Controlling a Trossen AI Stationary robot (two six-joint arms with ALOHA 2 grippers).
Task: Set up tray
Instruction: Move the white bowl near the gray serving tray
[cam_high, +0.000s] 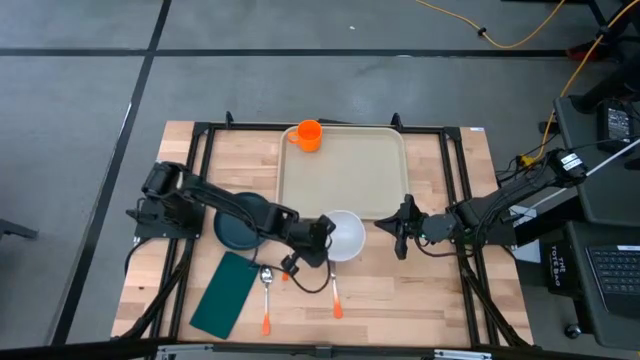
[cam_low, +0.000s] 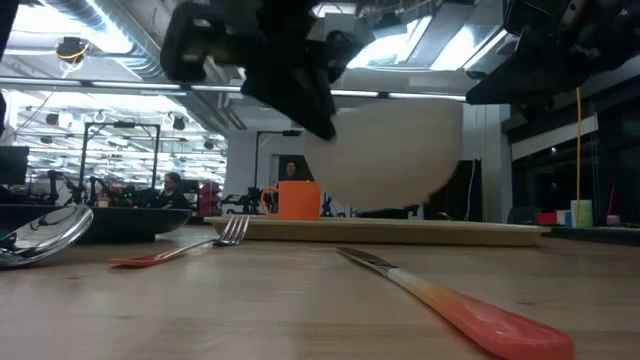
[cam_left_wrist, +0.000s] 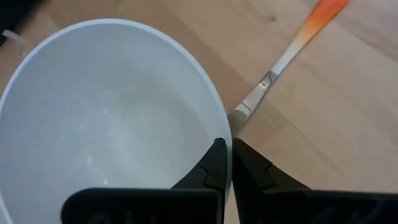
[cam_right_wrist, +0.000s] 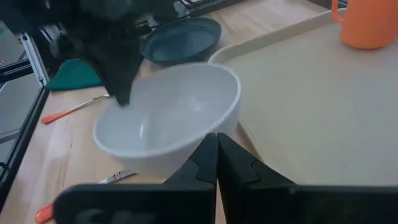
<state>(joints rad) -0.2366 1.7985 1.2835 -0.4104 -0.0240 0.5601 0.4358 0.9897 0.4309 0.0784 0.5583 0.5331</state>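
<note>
Wooden tabletop: tray at far centre, likely light, stiff, slick; best gripped by its raised rim. Left gripper pinches white bowl; right gripper pressed together, empty.

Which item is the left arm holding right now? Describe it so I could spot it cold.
Start at the large cream plastic tray on the wooden table. Just off its near edge hangs a round white bowl, pinched at the rim by the left hand. It is the only white dish; the neighbouring plate is dark teal and flat.
</note>
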